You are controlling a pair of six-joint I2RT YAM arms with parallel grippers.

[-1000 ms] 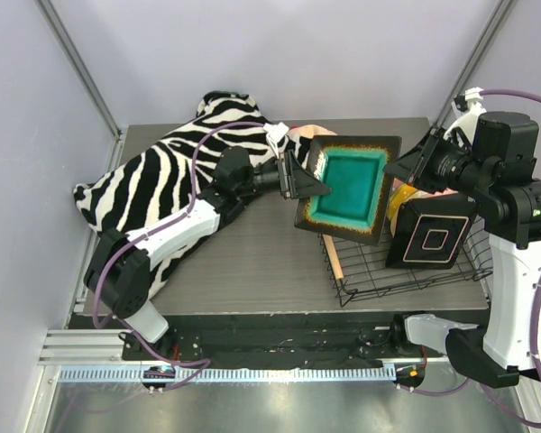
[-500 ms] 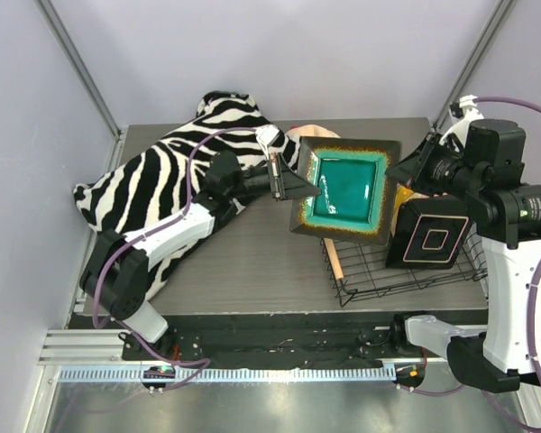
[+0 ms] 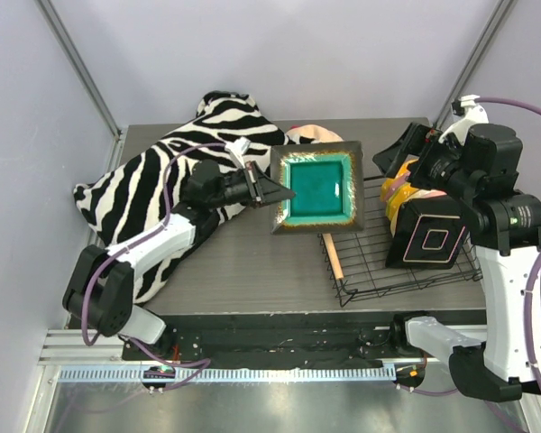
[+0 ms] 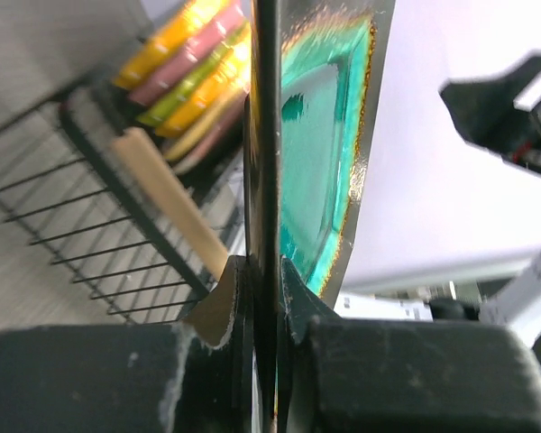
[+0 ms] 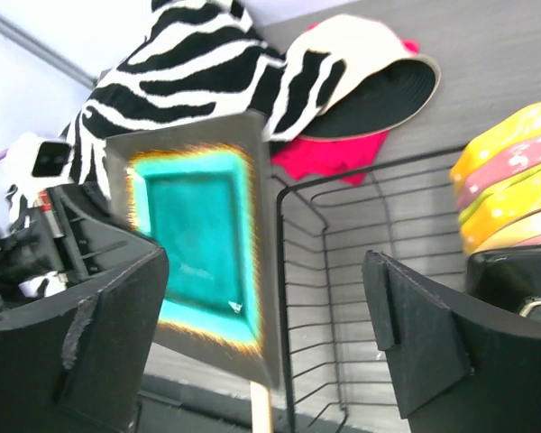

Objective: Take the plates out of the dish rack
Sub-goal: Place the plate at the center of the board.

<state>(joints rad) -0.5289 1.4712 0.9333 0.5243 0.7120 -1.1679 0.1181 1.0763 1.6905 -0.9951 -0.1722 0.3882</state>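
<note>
Pinches teal sq. plate (image 3: 317, 189) w/ left claw (image 3: 272, 192) by the edge toward frame left, jaws narrow on the dark rim; from left wrist view, shows that rim edge-on, squeezed between both pads (image 4: 234, 298). Holds plate tilted, glazed face toward top cam, at frame centre, over the grey surface (image 3: 252, 262) & outside the dish rack (image 3: 406, 290), lower right corner overlapping rack's left end in top view. Spreads right claw (image 3: 395, 167) wide at upper right of frame, nothing between the fingers, above rack's far end & apart from the teal plate; from right wrist view, frames that plate beyond the two dark fingers w/o touching it. Leaves in rack a dark sq. plate (image 3: 433, 234) w/ pink sq. outlines, standing on edge at right side, plus round plates (image 3: 398, 194), yellow, pink & green, stacked on edge at far side. Shows light wooden handle (image 3: 332, 257) along rack's left side. Has zebra-print cushion (image 3: 162, 171) across upper left of surface & a cream cap (image 5: 370, 81) at top centre, behind the held plate.
</note>
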